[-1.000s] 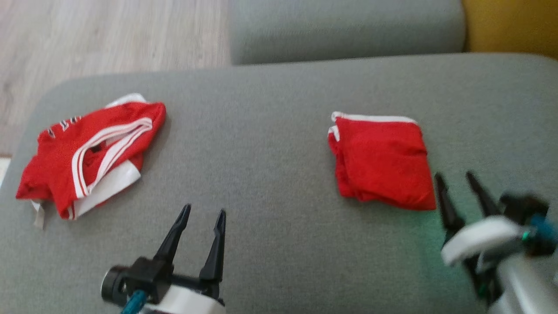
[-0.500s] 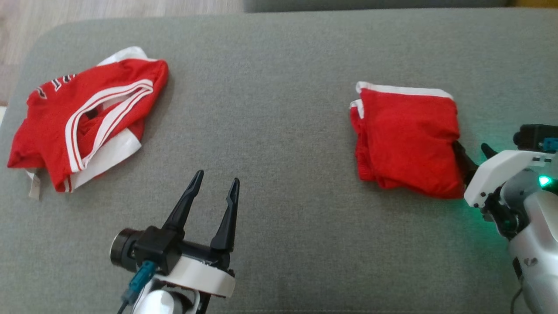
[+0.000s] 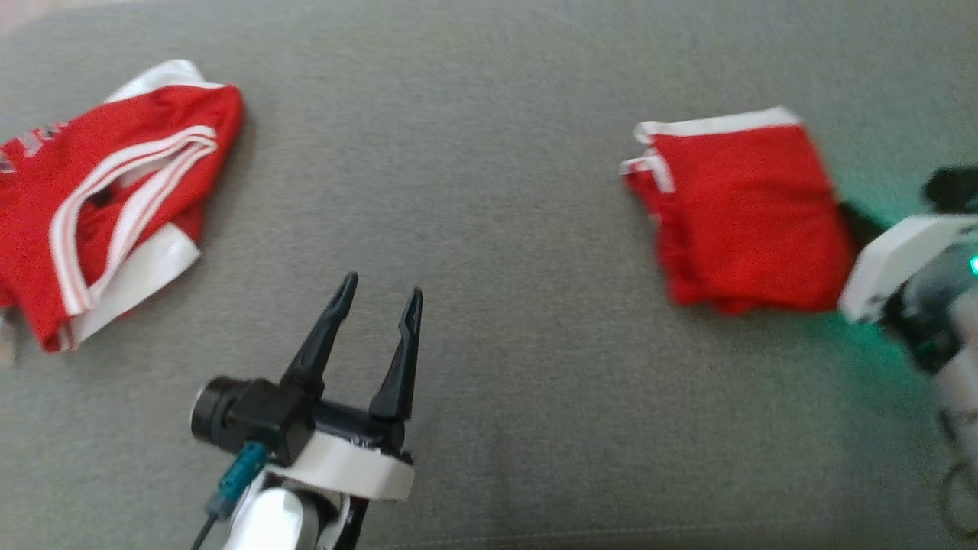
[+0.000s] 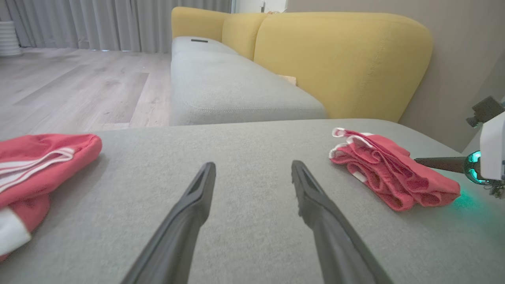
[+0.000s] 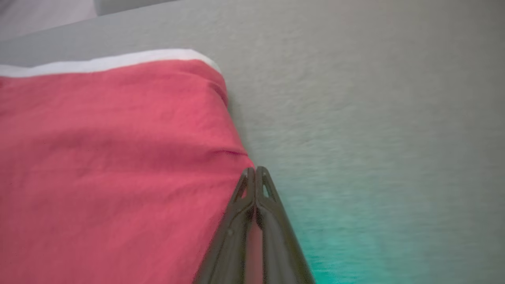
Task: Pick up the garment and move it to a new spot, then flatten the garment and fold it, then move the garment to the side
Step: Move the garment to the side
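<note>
Folded garment (image 3: 745, 210): flattened, folded, lying right side of grey cushion (image 3: 497, 153). Right gripper (image 5: 255, 169): fingers pressed together on its edge, apparently pinching cloth. Left gripper (image 3: 380, 286): spread, idle. Remaining: move aside.

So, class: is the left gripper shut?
No, the left gripper is open, its two fingers standing well apart.

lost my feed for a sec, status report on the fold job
Left gripper open over cushion. Right gripper shut at right edge of folded red garment. Crumpled red jersey far left, out of the way.
</note>
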Robot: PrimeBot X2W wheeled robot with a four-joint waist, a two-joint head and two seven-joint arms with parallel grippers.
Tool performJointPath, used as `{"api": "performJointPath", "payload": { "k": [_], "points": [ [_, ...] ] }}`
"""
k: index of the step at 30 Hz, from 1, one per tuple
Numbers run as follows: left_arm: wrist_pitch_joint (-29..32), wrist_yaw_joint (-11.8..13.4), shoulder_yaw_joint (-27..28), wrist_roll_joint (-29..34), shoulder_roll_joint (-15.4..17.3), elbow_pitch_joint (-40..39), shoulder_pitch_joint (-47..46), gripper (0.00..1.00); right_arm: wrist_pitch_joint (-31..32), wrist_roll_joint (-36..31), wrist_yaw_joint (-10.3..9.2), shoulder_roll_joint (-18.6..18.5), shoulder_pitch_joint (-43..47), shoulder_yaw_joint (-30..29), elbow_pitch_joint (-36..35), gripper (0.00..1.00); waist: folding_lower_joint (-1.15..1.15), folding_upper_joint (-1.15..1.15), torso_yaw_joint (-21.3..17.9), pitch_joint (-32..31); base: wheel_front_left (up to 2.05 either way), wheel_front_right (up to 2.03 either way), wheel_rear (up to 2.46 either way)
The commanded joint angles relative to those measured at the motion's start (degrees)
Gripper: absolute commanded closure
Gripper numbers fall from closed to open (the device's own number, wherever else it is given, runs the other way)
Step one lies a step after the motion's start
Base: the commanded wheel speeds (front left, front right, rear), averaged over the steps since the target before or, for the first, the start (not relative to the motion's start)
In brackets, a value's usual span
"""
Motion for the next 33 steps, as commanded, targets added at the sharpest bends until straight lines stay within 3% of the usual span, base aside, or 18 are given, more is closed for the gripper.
{"api": "performJointPath", "payload": {
  "k": [1,8,14,24,25,26,33],
  "points": [
    [-0.7,-0.17,1.83,0.02,-0.21,-2.38,-2.52,0.0,-0.84,-0.87,0.37,-2.49,-2.08,0.47,-1.08,1.0,0.0,0.0,-1.87,1.97,0.0,0.0,0.0],
    [-0.7,-1.19,1.79,0.36,-0.21,-5.0,-5.68,0.0,-2.27,-5.79,0.37,-10.01,-8.99,-2.24,0.6,1.0,0.0,0.0,-5.86,7.48,0.0,0.0,0.0],
    [-0.7,-2.17,1.65,1.11,-0.21,-7.02,-8.09,0.0,-3.02,-11.61,0.37,-14.2,-13.28,-8.19,2.17,1.0,0.0,0.0,-8.16,11.65,0.0,0.0,0.0],
    [-0.7,-3.27,2.24,1.97,-0.21,-8.46,-10.09,0.0,-2.21,-25.71,0.37,-15.27,-13.5,-22.75,-0.14,1.0,0.0,0.0,-9.53,15.36,0.0,0.0,0.0],
    [-0.7,-3.36,2.25,1.97,-0.21,-8.47,-10.2,0.0,-2.08,-27.33,0.37,-14.81,-13.16,-24.33,-0.78,0.75,0.0,0.0,-9.51,15.51,0.0,0.0,0.0],
    [-0.7,-3.45,2.24,1.95,-0.21,-8.42,-10.29,0.0,-2.32,-28.96,0.37,-14.13,-12.84,-25.94,-1.61,0.0,0.0,0.0,-9.47,15.58,0.0,0.0,0.0],
    [-0.7,-3.48,2.14,1.17,-0.21,-7.13,-10.04,0.0,-7.61,-39.77,0.37,-4.47,-8.51,-33.77,-9.05,0.0,0.0,0.0,-7.86,11.5,0.0,0.0,0.0]
  ]
}}
